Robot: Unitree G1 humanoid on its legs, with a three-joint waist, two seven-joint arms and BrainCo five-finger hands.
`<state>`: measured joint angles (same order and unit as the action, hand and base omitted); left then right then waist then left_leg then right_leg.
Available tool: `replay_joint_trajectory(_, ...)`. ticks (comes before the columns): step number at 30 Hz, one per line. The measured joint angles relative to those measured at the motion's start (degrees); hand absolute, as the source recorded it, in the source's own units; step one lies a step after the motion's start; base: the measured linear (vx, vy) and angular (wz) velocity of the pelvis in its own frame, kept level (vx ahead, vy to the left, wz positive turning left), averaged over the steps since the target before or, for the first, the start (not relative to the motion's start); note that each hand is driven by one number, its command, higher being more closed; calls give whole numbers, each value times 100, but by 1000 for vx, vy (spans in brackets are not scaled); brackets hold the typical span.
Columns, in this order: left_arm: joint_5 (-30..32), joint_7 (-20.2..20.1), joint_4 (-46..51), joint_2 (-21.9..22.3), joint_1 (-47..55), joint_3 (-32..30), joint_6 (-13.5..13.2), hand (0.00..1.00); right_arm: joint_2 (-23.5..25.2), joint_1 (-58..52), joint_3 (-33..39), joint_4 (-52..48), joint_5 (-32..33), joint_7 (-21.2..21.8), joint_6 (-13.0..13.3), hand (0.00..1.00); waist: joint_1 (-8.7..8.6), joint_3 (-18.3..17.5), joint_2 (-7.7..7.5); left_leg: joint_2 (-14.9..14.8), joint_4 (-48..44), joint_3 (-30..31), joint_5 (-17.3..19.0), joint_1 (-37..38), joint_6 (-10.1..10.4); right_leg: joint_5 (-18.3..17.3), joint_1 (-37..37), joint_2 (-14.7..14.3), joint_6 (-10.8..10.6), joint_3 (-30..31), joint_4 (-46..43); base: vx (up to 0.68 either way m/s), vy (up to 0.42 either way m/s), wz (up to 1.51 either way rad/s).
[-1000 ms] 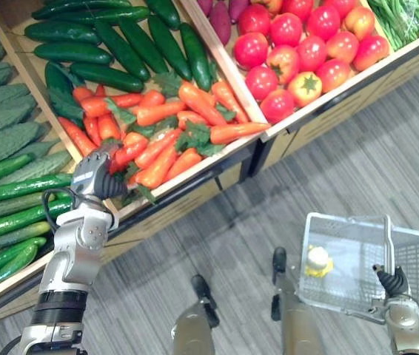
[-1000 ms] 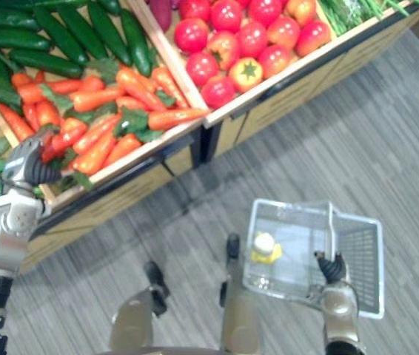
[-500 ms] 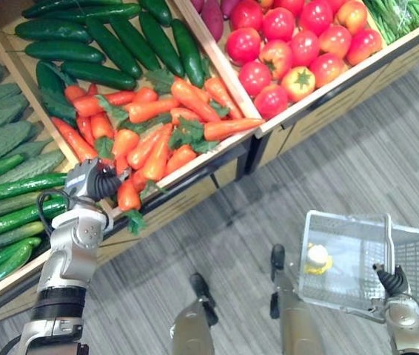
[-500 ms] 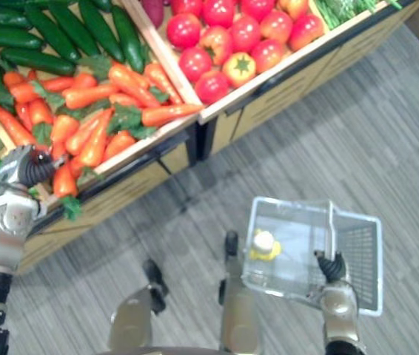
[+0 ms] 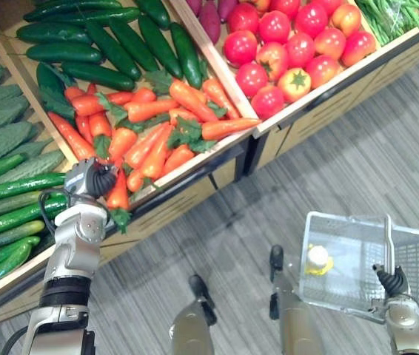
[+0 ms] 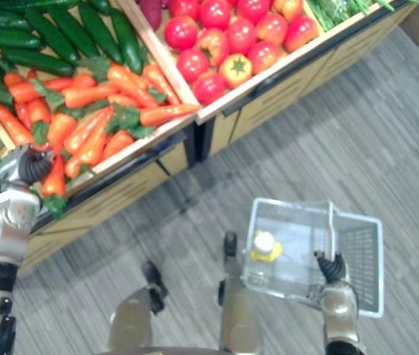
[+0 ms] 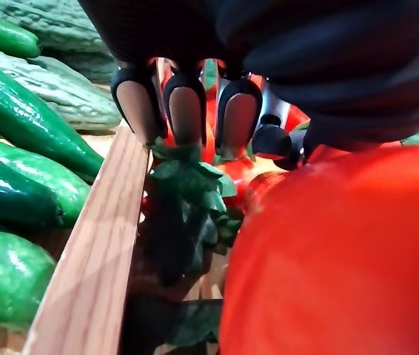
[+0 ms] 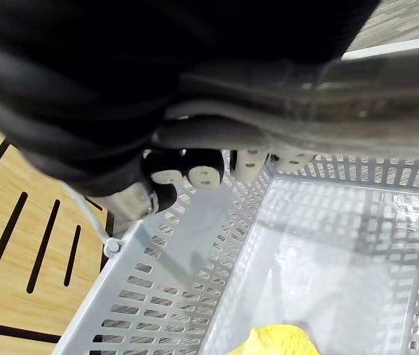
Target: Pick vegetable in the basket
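Note:
My left hand [image 5: 91,178] is shut beside an orange carrot [image 5: 118,194] with green leaves, over the front edge of the wooden carrot crate [image 5: 195,164]. In the left wrist view the carrot lies close up beside the curled fingers [image 7: 183,107]. Low on the right, a white plastic basket [image 5: 343,216] hangs over the floor. My right hand [image 5: 393,282] is shut on its handle [image 8: 306,81]. A small yellow and white item [image 5: 317,260] lies in the basket.
The sloping display holds loose carrots [image 5: 165,126], dark cucumbers [image 5: 106,44], tomatoes [image 5: 291,44], green beans [image 5: 402,15] and bumpy green gourds [image 5: 2,140] on the left. Grey striped floor [image 5: 357,155] lies between the display and the basket.
My left hand has curled shut beside a carrot at the crate's front edge. The right hand and basket have stayed put.

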<state>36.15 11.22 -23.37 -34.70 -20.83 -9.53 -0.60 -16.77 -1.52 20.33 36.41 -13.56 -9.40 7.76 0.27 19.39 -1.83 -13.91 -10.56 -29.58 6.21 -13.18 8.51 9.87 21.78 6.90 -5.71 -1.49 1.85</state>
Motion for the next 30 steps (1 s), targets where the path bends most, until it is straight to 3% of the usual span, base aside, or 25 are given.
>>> replay_joint_trajectory(4,-1,184,333,259,-17,-223,106,100,3,1,1,-1,-1,-1,1,100,12,0,0,5,-6,18,0,0,-1,1,-14,16,-1,-12,0,0,0,0)
replay_joint_trajectory(9,0,397,1408,381,81,-446,132,100,32,4,3,3,-5,0,0,100,11,-4,7,4,-56,53,12,51,-18,1,-105,19,-1,-30,0,-5,-4,1)
replay_joint_trajectory(19,-3,671,1920,537,82,-675,252,100,161,1,11,40,-22,-1,-2,100,7,-19,18,19,-123,79,35,143,-36,14,-228,37,-19,-25,-2,-28,-16,1)
replay_joint_trajectory(20,-3,705,1996,537,82,-675,250,0,166,1,11,42,-22,-1,-3,100,9,-21,22,18,-147,79,43,138,-41,17,-229,40,-23,-18,-2,-39,-27,-1)
replay_joint_trajectory(30,-3,605,2174,541,265,-657,248,0,241,-34,10,43,-22,-1,-5,100,4,-176,22,-8,-241,54,113,131,-36,37,-229,33,-18,23,-1,-10,-11,-1)
